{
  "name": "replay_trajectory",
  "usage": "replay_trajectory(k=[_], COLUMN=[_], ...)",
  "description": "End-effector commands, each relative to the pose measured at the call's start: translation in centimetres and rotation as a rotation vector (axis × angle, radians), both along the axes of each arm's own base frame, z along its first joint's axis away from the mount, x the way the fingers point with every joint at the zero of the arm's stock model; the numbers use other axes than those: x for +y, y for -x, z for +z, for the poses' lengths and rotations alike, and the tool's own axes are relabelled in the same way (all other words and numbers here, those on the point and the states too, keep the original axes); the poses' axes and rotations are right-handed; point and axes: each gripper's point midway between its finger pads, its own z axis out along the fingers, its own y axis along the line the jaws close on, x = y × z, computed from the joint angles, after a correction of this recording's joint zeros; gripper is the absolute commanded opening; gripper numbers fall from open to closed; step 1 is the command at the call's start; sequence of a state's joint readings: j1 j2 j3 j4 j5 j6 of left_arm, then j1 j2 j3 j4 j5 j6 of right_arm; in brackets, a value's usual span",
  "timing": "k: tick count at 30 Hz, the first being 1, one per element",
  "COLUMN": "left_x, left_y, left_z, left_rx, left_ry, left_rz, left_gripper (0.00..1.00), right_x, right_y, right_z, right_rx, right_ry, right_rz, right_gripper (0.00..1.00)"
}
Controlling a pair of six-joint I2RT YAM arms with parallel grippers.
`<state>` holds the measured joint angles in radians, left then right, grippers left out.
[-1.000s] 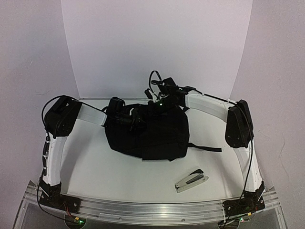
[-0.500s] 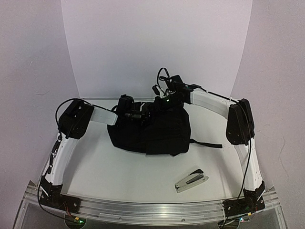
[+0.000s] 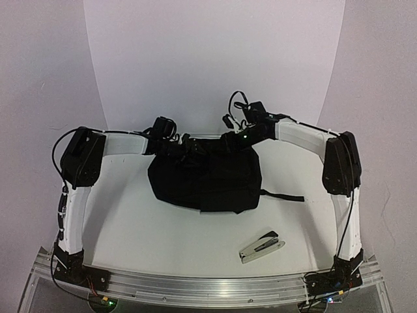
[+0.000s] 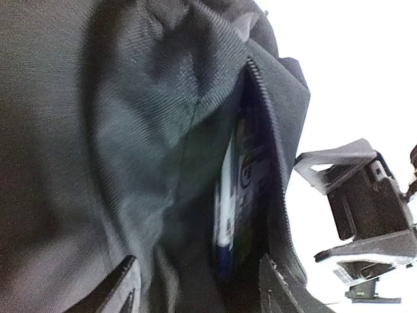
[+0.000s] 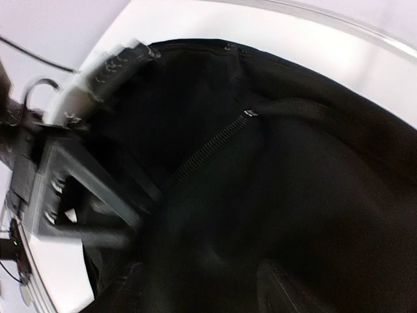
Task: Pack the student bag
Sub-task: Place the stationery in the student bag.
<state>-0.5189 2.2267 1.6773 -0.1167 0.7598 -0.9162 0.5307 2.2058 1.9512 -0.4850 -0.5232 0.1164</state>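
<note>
Student bag [image 3: 205, 182] sits toward the back edge of the desk [image 3: 130, 222], near its middle, with its mouth on the far side and one strap [image 3: 283, 196] trailing toward the right edge. The left gripper [image 4: 195, 274] and the right gripper [image 5: 199, 274] both hover at that mouth with jaws apart, gripping nothing. The soft rim may therefore sag shut over the book [image 4: 231, 195] inside, and a finger could snag the zipper [image 4: 270, 143] or the grey lining. A stapler [image 3: 260, 246] lies near the front edge, right of centre, well apart from the bag; reaching for it risks an arm catching the strap. The desk is white, with a bare curved white backdrop [image 3: 215, 59] and pale walls.
</note>
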Motion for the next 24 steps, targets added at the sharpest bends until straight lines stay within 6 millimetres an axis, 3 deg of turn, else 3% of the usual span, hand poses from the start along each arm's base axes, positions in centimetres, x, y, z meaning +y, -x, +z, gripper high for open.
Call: replay_trajectory(k=[1, 4, 9, 11, 16, 19, 24], left_x=[3.8, 5.3, 6.9, 7.3, 8.1, 8.2, 8.1], left_y=[0.9, 1.9, 3.5, 4.0, 4.9, 5.1, 5.2], left_z=[4.0, 4.5, 6.0, 6.5, 6.7, 6.7, 6.8], left_rx=[-0.078, -0.074, -0.091, -0.098, -0.086, -0.072, -0.061], left_ry=[-0.181, -0.237, -0.282, -0.29, -0.302, -0.294, -0.29], left_rz=[0.038, 0.049, 0.052, 0.06, 0.082, 0.09, 0.09], left_gripper=[0.69, 0.75, 0.94, 0.99, 1.0, 1.0, 1.0], right_x=[-1.9, -3.6, -7.0, -8.5, -12.5, -14.2, -14.8], right_y=[2.2, 4.8, 11.5, 15.2, 22.9, 26.1, 29.6], right_z=[8.2, 9.4, 8.3, 6.6, 1.6, -1.4, -5.2], right_rx=[-0.193, -0.251, -0.347, -0.364, -0.383, -0.402, -0.392], right_ry=[-0.001, 0.07, 0.207, 0.262, 0.365, 0.403, 0.443], right_rz=[0.069, 0.155, 0.411, 0.577, 0.91, 1.055, 1.212], right_gripper=[0.81, 0.9, 0.98, 0.98, 0.98, 0.98, 0.98])
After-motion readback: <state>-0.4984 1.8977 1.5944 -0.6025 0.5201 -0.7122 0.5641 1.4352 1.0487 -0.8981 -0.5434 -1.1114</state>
